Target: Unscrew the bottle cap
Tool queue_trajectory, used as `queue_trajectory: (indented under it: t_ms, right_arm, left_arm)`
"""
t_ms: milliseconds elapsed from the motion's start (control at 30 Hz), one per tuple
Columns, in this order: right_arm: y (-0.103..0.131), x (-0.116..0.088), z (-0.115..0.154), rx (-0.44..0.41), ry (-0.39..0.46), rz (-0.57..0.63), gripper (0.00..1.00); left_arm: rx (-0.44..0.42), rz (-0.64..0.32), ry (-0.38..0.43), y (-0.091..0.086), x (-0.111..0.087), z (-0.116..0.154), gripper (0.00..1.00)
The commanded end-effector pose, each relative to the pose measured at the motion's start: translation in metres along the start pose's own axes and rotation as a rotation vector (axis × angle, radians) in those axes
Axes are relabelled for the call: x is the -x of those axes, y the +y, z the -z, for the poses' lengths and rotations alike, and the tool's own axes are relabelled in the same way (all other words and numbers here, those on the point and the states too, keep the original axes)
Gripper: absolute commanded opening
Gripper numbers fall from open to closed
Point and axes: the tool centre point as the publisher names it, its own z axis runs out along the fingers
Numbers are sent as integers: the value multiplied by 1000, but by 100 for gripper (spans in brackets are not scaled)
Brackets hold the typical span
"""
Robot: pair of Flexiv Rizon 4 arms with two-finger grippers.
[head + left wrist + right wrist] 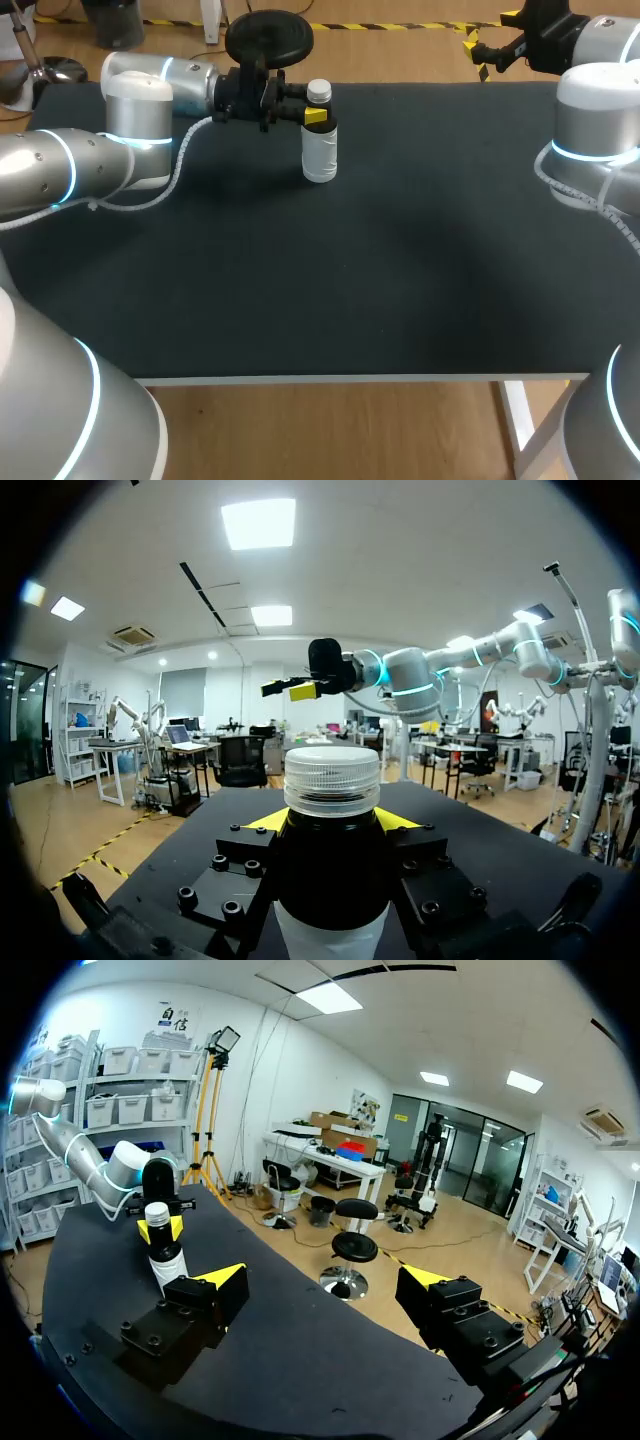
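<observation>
A bottle (319,150) with a white label, dark shoulder and clear white cap (319,92) stands upright at the back of the black table (380,270). My left gripper (314,117) comes in level from the left and is shut on the bottle's dark shoulder, just under the cap. In the left wrist view the cap (332,778) rises between the yellow fingertips (262,820), and the bottle's body (330,880) fills the gap. My right gripper (482,52) hangs open, high beyond the table's back right, far from the bottle (164,1250). Its jaws (325,1282) hold nothing.
The black table top stretches wide in front of and to the right of the bottle, with nothing else on it. My right arm's elbow (595,130) stands over the table's right edge. The left arm's links (130,130) lie along the back left.
</observation>
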Motion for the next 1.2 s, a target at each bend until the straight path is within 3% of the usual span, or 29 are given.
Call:
queue_trajectory:
  t_ms: [33,233,500,1000,1200]
  right_arm:
    - [0,0,1,-1,0,0,100]
    - [4,-15,-10,129,134,-34,100]
    - [13,-47,-25,240,209,-41,100]
    - [26,-116,-62,251,307,-35,100]
    - [26,-127,-64,217,310,-46,100]
  left_arm:
    - [1,1,2,0,1,-1,0]
    - [1,1,2,0,1,-1,0]
    - [1,1,2,0,1,-1,0]
    - [1,1,2,0,1,-1,0]
    - [1,1,2,0,1,-1,0]
